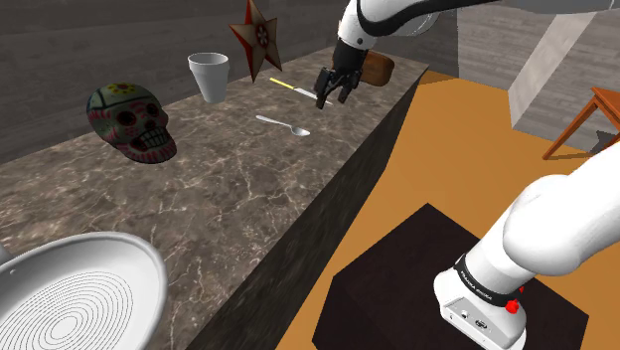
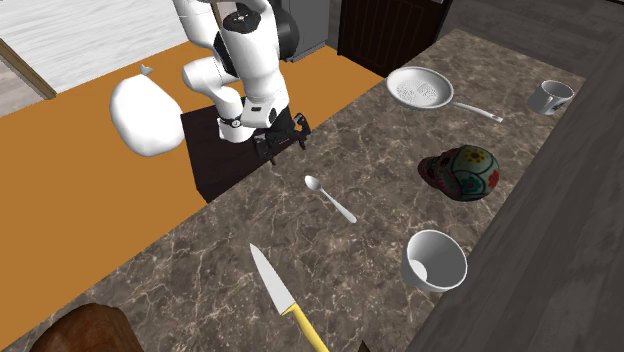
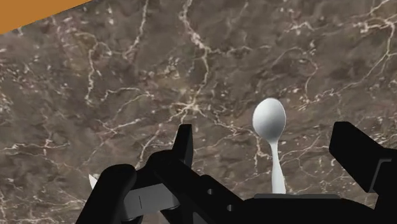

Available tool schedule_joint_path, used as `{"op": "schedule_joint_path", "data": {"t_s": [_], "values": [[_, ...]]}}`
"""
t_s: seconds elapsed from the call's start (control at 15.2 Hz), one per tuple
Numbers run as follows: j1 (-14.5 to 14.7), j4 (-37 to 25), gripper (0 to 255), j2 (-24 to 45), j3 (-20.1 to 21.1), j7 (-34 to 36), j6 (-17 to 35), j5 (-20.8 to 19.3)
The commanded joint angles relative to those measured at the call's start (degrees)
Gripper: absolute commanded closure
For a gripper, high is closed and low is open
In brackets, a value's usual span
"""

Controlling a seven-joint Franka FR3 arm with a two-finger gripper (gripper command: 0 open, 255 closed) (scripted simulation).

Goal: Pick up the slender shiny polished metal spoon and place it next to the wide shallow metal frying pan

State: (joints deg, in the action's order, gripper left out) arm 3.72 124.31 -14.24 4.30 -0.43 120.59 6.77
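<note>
The gripper (image 1: 331, 99), fingers apart, hangs above the spoon (image 3: 271, 124). The spoon's handle runs squarely across the gap between the fingers.

Counter (image 1: 229, 189): brown marble-look stone w/ pale veins, smooth, slight sheen. Spoon (image 3: 270, 121): pale silvery, smooth, polished look. Frying pan (image 1: 149, 266): light grey, smooth rim, fine concentric ridges inside. Skull (image 1: 129, 121): glossy, painted w/ multi-col. patterns. Cup (image 1: 210, 75): plain white, matt. Knife (image 2: 272, 283): pale smooth blade, yellow handle. Gripper (image 1: 332, 101): black, matt. Arm (image 1: 566, 229): white glossy shell.
</note>
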Motion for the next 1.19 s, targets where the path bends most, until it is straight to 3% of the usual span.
{"op": "schedule_joint_path", "data": {"t_s": [0.0, 0.66, 1.12], "values": [[0.4, -2.9, 0, 4.5, 0.7, 0.6, 2.1, 0.1], [2.7, -19.2, 0, 24.1, 2.9, 3.0, 7.7, -1.1], [3.1, -18.1, 0, 27.3, 3.0, 3.2, 12.0, -1.4]]}}
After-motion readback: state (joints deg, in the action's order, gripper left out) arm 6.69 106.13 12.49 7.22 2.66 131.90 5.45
